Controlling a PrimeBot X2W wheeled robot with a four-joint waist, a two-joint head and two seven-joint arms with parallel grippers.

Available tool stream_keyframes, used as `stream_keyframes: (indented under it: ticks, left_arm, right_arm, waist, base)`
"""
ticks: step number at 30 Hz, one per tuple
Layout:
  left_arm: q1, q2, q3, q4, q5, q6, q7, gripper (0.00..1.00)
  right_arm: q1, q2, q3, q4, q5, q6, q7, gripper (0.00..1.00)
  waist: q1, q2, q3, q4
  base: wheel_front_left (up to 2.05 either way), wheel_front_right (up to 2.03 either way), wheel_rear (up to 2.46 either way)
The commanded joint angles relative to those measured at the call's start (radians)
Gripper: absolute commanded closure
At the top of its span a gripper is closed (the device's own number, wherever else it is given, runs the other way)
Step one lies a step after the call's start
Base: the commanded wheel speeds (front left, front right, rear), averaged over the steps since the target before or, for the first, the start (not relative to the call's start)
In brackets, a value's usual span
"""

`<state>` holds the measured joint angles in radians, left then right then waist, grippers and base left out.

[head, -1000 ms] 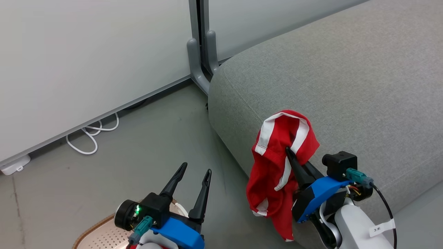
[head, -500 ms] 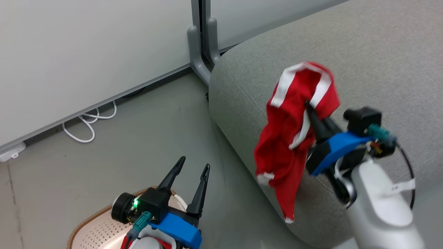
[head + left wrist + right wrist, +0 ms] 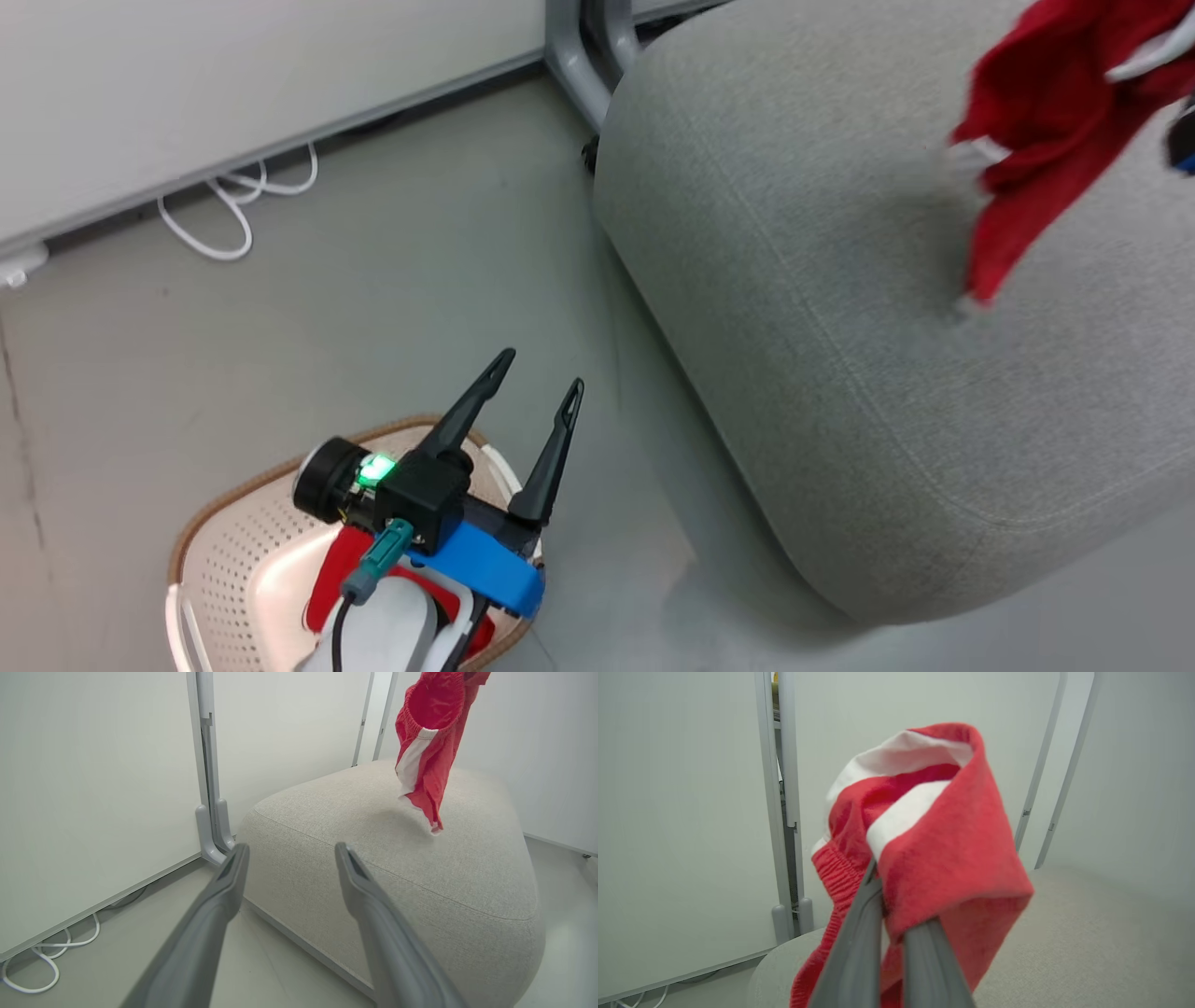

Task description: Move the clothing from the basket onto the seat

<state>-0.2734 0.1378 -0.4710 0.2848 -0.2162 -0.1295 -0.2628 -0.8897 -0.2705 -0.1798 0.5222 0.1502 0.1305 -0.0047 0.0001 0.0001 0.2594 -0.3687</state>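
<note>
A red garment with white trim (image 3: 1046,121) hangs in the air above the grey seat (image 3: 840,327), its lower tip just over the cushion. My right gripper (image 3: 889,905) is shut on that red garment (image 3: 952,849), which drapes over its fingers. In the left wrist view the same garment (image 3: 427,742) dangles over the seat (image 3: 397,868). My left gripper (image 3: 541,369) stands open and empty above the basket (image 3: 233,467), fingers (image 3: 233,872) spread and pointing toward the seat. A second piece of red clothing (image 3: 327,579) lies in the basket, mostly hidden by my left arm.
The basket stands on the grey floor left of the seat's rounded corner. A looped white cable (image 3: 233,205) lies along the white wall panel. A grey partition post foot (image 3: 579,56) stands by the seat's far corner.
My right arm has carried the red garment up and to the right, from the seat's near side to above the cushion. The head view has shifted too. The left gripper stays open over the basket.
</note>
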Motion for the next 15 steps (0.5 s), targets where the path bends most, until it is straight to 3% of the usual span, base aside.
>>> stream_keyframes:
  ticks: [1, 8, 15]
  left_arm:
    - [-0.035, 0.018, -0.009, -0.014, 0.012, -0.001, -0.003, 0.00]
    - [-0.090, 0.034, -0.037, -0.055, 0.028, -0.001, -0.003, 0.00]
    - [-0.128, 0.055, -0.058, -0.091, 0.046, -0.001, -0.003, 0.00]
  right_arm:
    - [-0.039, -0.027, -0.041, 0.011, -0.005, 0.000, -0.009, 1.00]
    - [-0.031, -0.080, -0.164, 0.079, 0.005, 0.000, -0.025, 1.00]
    - [0.016, -0.075, -0.286, 0.210, 0.002, 0.000, -0.064, 1.00]
  waist:
    - [-0.0001, -0.0001, 0.073, 0.040]
    - [-0.0001, -0.0001, 0.170, 0.093]
    - [-0.0001, -0.0001, 0.260, 0.144]
  base:
    - [0.00, 0.00, 0.00]
    - [0.00, 0.00, 0.00]
    - [0.00, 0.00, 0.00]
